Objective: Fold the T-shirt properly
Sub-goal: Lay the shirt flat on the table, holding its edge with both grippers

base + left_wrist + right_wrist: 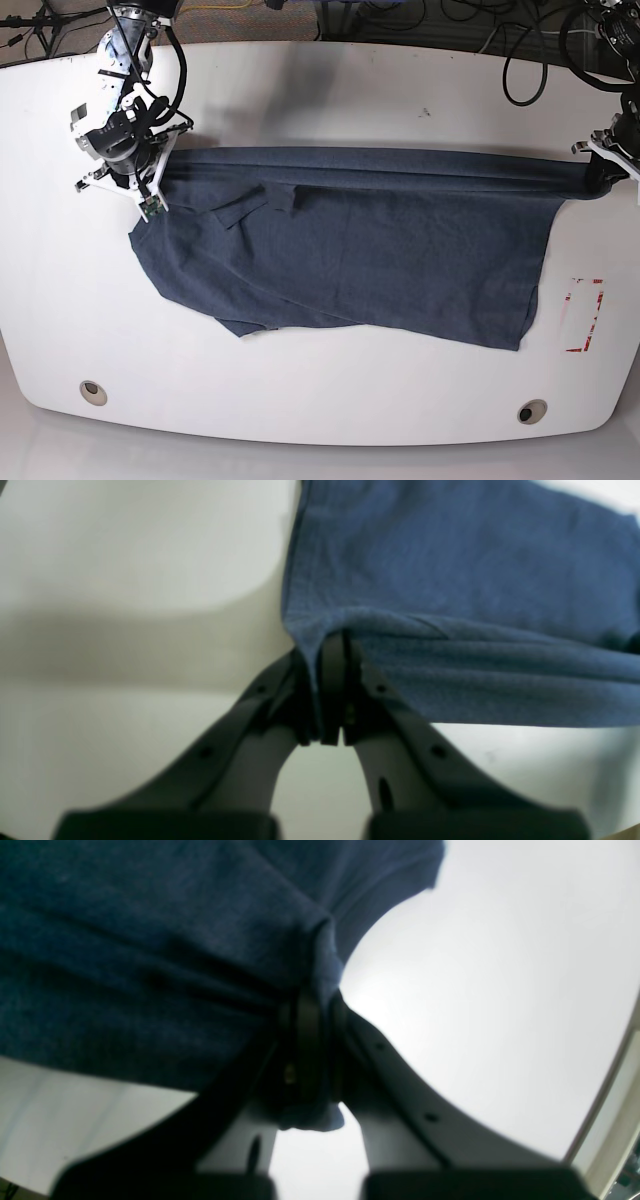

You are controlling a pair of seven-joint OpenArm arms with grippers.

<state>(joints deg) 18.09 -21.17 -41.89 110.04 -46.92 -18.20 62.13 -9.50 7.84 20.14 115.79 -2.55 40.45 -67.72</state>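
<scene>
A white worktop [330, 100] with rounded corners fills the base view. A dark navy-blue T-shirt [380, 260] is stretched across its middle, from near the left edge almost to the right edge.

At the left of the base view, near the far left corner of the worktop, the right gripper [150, 195] pinches the shirt's upper left corner. Its wrist view shows the jaws clenched on a bunched ridge of cloth, with the cloth [150, 965] spreading up and to the left of the gripper [312, 1040] and a small tuft poking out beneath the jaws. Bare white worktop lies to the right of the gripper there.

Between the two grippers, the shirt's top edge runs as a taut, nearly straight, rolled line. Below that line the cloth lies spread on the worktop, its lower hem slanting and uneven, with small folded flaps near the upper left.

At the right edge of the worktop, the left gripper [608, 178] holds the shirt's upper right corner. Its wrist view shows the jaws shut tight on a folded edge of cloth [475, 580], which spreads up and right of the gripper [332, 680]. Near the right edge of the worktop, below the shirt's corner, sits a red-outlined mark [585, 315].
</scene>
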